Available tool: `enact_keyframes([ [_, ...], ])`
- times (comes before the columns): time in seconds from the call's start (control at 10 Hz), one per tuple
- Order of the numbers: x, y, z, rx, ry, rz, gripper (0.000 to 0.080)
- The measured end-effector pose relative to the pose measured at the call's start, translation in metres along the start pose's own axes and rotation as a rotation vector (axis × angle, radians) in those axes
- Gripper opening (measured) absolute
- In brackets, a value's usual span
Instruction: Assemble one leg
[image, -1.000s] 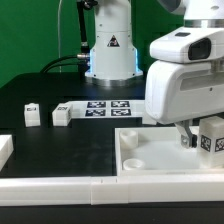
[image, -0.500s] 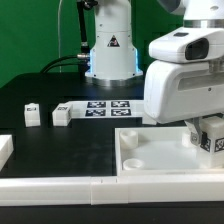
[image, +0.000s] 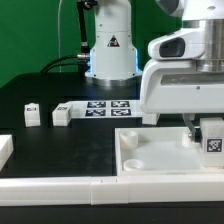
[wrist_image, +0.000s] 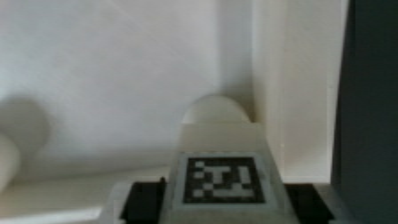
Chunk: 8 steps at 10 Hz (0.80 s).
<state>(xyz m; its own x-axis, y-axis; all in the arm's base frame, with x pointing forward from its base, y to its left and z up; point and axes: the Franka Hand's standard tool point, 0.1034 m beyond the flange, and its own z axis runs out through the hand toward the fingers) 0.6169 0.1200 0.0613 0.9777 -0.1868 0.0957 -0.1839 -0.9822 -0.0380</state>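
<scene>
My gripper (image: 208, 133) hangs over the far right part of the large white panel (image: 150, 162) in the exterior view. It is shut on a leg (image: 213, 140), a small white post with a black-and-white tag. In the wrist view the leg (wrist_image: 221, 170) stands between the dark fingers (wrist_image: 139, 198), its lower end set in the panel's round corner socket. Two more legs (image: 61, 115) (image: 32, 115) lie on the black table at the exterior view's left.
The marker board (image: 108, 106) lies at the back near the robot base. Long white border strips (image: 60, 187) run along the front, and one white block (image: 5, 148) sits at the left edge. The panel has a round socket (image: 133, 158).
The gripper has closed on the leg.
</scene>
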Motion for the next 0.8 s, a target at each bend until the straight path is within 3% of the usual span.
enact_keyframes([
  [0.5, -0.0029, -0.0058, 0.0014, 0.007, -0.004, 0.731, 0.0290],
  [0.8, -0.0021, -0.0053, 0.0014, 0.021, -0.014, 0.837, 0.0291],
])
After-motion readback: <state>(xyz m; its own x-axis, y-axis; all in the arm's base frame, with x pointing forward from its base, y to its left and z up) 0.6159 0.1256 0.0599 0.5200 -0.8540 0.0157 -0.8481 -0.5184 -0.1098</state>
